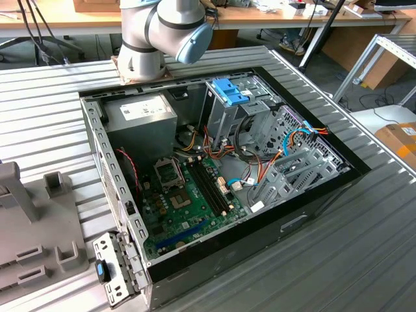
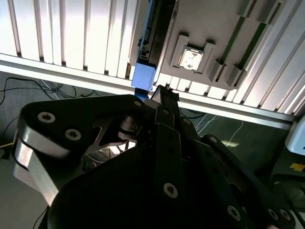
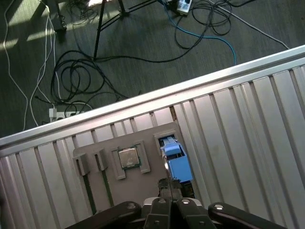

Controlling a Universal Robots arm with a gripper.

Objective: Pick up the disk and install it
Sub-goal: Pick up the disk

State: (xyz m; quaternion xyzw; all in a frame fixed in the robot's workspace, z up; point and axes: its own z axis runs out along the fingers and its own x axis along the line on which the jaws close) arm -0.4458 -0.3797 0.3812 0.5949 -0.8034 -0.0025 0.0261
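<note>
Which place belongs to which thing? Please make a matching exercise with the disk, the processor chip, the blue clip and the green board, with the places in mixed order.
Things
1. disk
2. processor chip
3. blue clip
4. green board

Places
A. on the floor of the open computer case
B. in a narrow slot of the grey holder
C. on top of the silver cage
D. flat in a square pocket of the grey holder

Pairs: 1-B, 2-D, 3-C, 4-A
</note>
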